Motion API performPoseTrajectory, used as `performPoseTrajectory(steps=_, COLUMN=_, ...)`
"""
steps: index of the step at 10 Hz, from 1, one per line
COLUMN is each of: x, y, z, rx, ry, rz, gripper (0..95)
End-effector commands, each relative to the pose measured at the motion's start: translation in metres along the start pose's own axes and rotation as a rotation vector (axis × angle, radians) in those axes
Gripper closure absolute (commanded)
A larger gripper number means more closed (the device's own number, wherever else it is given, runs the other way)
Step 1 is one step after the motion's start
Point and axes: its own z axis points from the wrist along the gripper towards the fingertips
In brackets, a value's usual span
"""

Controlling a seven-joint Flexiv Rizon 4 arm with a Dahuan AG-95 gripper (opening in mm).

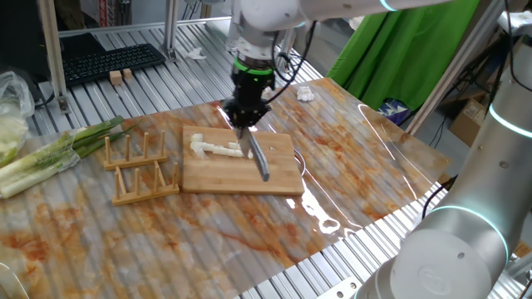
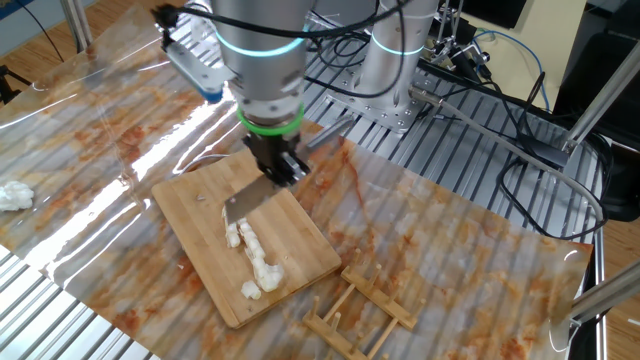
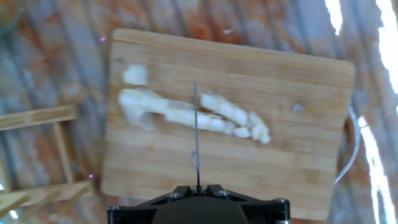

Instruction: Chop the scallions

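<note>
The scallions (image 3: 186, 113) lie as a pale white stalk across the wooden board (image 3: 286, 155), partly cut into short segments at its right end, with one loose piece (image 3: 135, 74) at the upper left. My gripper (image 3: 198, 188) is shut on a slim grey knife (image 3: 196, 134) whose blade stands edge-down across the middle of the stalk. In one fixed view the gripper (image 1: 247, 123) hangs over the board (image 1: 283, 178) with the knife (image 1: 258, 156) angled down beside the scallions (image 1: 218, 149). The other fixed view shows the blade (image 2: 248, 204) just above the scallions (image 2: 255, 260).
A wooden rack (image 1: 137, 170) stands left of the board. A bunch of thick green-and-white leafy stalks (image 1: 50, 154) lies at the far left. A crumpled white wad (image 1: 305, 94) sits behind the board. The marbled sheet ends at a slatted metal table (image 1: 332, 274).
</note>
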Motion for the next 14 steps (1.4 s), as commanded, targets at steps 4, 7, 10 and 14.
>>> performPoseTrajectory(steps=4, x=-0.003, y=0.028, z=0.002, rx=0.004, ry=-0.004, rz=0.007, gripper=95.0)
performPoseTrajectory(steps=7, x=-0.004, y=0.028, z=0.006, rx=0.006, ry=-0.006, rz=0.008, gripper=95.0)
performPoseTrajectory(steps=10, x=-0.005, y=0.028, z=0.007, rx=0.023, ry=-0.008, rz=0.013, gripper=95.0)
performPoseTrajectory(steps=14, x=-0.005, y=0.028, z=0.007, rx=0.03, ry=-0.014, rz=-0.043, gripper=95.0)
